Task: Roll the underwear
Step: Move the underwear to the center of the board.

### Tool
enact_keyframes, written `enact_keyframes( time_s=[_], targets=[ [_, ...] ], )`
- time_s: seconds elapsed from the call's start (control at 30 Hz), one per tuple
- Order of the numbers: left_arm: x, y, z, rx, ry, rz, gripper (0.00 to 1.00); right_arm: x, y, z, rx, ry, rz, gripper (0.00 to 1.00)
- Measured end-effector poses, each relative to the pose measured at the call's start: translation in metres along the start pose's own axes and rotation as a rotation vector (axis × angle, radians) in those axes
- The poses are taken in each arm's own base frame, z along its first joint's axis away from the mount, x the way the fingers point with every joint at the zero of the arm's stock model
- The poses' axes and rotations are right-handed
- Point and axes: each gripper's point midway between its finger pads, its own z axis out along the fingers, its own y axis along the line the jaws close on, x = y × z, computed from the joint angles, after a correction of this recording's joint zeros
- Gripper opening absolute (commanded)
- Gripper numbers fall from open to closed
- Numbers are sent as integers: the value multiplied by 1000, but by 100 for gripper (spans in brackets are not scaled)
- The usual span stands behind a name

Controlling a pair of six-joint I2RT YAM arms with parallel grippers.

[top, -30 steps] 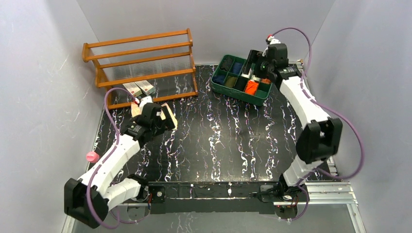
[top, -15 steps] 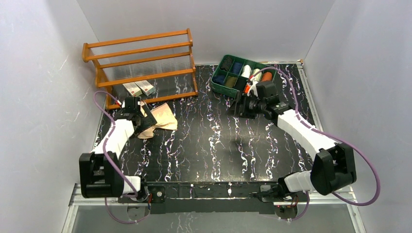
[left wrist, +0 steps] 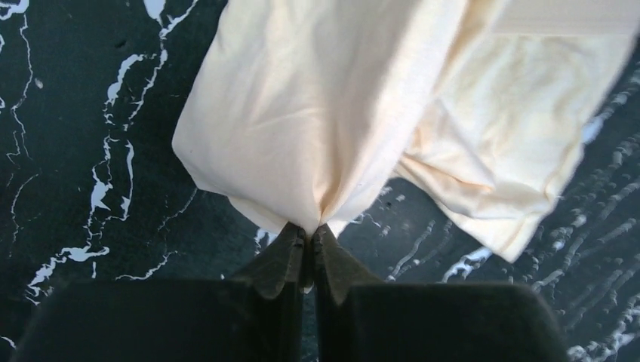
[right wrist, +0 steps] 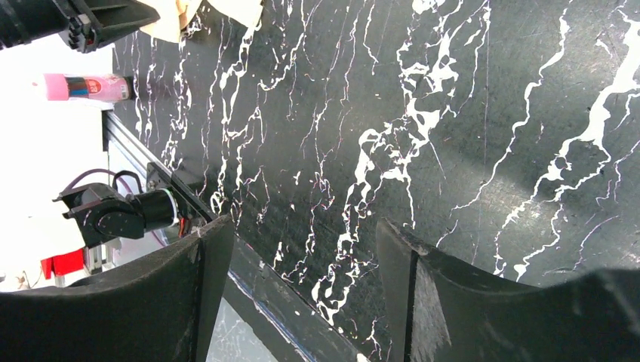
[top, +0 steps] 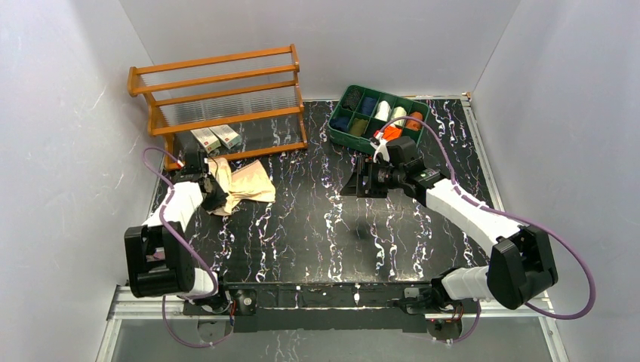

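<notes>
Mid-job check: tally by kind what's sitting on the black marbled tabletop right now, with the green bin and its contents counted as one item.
wooden rack: 1
small boxes: 2
green bin: 1
tan underwear: 1
pink bottle: 1
Total: 6

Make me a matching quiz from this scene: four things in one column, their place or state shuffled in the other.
1. left fingers
2. right fingers
3. green tray
4. wooden rack

A. open, empty, above the table
B. back left of the table
C. shut on the tan underwear
D. back right, holding rolls

Pairs: 1-C, 2-A, 3-D, 4-B
</notes>
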Motion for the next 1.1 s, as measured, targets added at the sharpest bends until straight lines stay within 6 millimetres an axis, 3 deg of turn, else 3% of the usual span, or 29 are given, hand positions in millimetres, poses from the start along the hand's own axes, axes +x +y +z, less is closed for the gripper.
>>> enact_keyframes(
  time_s=[0.27,0.53,0.67,0.77,0.87,1.0,1.03,1.1],
  targets=[
    [-14,-43,-49,265,-72,46,0,7,2,1,-31,20,2,76],
    [-1,-117,-120,671,-11,125,0,18,-4,3,-31,44,20,79],
    [43,-162,-166,837,28,226,0,13,-7,3,-8,18,12,80],
    [88,-171,-191,949,53,240,0,9,-10,3,12,1,2,80],
    [135,-165,-191,996,119,222,0,-1,-8,2,28,-25,-21,80],
    [202,-154,-174,951,256,259,0,-17,-6,3,44,-54,-60,79],
    [220,-152,-172,940,287,286,8,-20,-6,4,47,-58,-67,79],
    [253,-148,-170,915,343,354,35,-24,-6,6,53,-58,-80,79]
  ],
)
